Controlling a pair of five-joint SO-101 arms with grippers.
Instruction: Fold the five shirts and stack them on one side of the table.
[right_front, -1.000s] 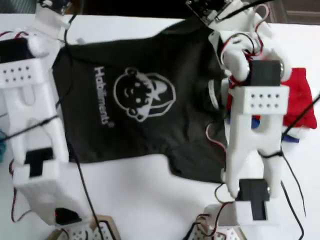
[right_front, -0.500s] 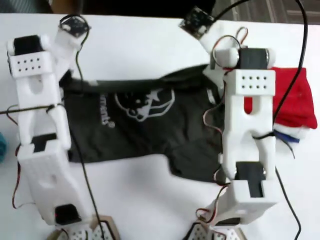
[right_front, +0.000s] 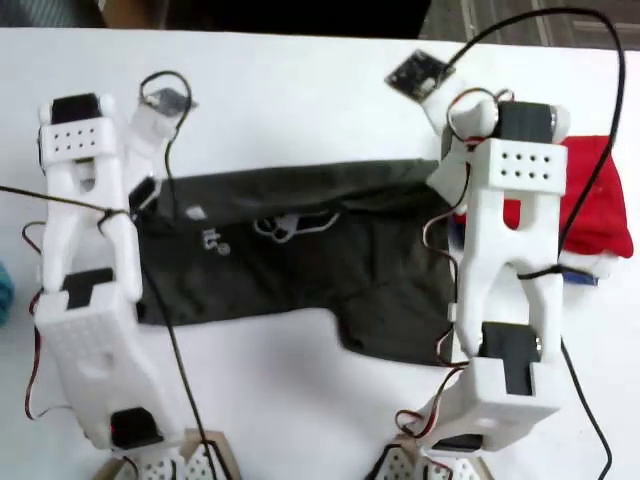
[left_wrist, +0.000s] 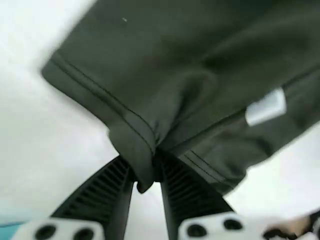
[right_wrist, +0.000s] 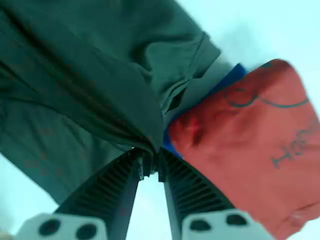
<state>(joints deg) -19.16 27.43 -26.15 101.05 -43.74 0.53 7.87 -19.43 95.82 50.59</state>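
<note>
**Two pinched corners, one fold to bring home**

The left gripper (left_wrist: 146, 169) has its jaws nearly closed on a bunched corner of the black shirt (right_front: 300, 260). The hem is doubled up between the ribbed pads, and the rest of the cloth spreads away beyond the fingertips. From above, the far edge of the shirt lies turned over onto the chest, making a long band that runs from one gripper across to the other, while the near half lies flat on the table (right_front: 300, 90).

The right gripper (right_wrist: 150, 161) is clamped the same way on the opposite corner, a ridge of dark fabric squeezed between its jaws. Just beside it, on its outer side, sits the red shirt (right_wrist: 240, 145) with blue cloth (right_wrist: 220, 85) showing under it.

To my eye the fold will come out clean if both corners travel toward the near hem together, low and level, so the crease runs straight. I'd let go only once the edges meet. The right side needs care, as the sleeve could catch the red shirt.
</note>
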